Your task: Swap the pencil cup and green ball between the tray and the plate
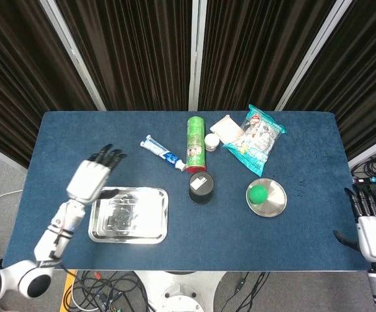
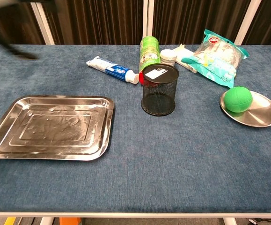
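The black mesh pencil cup stands upside down on the blue cloth between the tray and the plate. The green ball rests on the round steel plate. The steel tray lies bare at the left. My left hand hovers above the tray's far left corner, fingers apart and holding nothing; the chest view shows only its dark fingertips as a blur. My right hand hangs off the table's right edge, fingers apart, empty.
Behind the cup lie a toothpaste tube, a green canister, a small white jar, a beige packet and a snack bag. Dark curtains close off the back.
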`<state>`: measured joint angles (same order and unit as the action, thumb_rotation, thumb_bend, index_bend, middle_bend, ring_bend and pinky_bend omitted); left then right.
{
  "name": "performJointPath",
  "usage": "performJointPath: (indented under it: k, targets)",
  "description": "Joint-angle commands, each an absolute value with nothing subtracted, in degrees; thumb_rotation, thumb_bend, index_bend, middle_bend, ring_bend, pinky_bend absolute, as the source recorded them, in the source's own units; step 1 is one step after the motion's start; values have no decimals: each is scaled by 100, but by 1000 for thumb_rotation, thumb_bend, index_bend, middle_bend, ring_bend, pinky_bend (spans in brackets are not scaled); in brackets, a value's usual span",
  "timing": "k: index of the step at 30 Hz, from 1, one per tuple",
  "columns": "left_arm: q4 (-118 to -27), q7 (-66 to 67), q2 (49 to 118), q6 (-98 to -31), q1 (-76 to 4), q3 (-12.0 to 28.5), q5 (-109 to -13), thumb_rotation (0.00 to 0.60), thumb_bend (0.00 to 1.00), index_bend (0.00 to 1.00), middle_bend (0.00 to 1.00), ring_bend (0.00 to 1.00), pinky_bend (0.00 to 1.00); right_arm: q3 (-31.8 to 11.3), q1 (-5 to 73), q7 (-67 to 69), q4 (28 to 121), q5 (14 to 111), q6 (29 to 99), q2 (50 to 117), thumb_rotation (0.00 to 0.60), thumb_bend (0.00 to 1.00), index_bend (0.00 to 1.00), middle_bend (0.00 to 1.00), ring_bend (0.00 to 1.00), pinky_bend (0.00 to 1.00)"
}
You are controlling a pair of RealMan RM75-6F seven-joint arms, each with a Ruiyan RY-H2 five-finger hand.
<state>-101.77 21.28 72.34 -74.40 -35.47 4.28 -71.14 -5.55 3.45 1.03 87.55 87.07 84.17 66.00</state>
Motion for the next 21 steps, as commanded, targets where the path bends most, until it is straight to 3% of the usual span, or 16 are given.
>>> performJointPath:
  k: [1,11,21]
  targets:
    - [-9952,1797,6974,-8217,-2674,-65,-7409,600,125,163,130,58,296,-655,697,-346,9185,8766,8032,6478,600,71,0,0,0,0]
    - [-9493,1613,7016,-9027,-1750,-343,-7859,600,115,164,129,59,271,-996,1672,-1007,9520,8019,6674,6646,600,69,0,14,0,27]
    - [-8868,1026,7331,-9312,-1283,-272,-8170,600,91,163,129,58,270,-1111,2456,-1450,9468,7133,5547,6941,600,70,0,31,0,77]
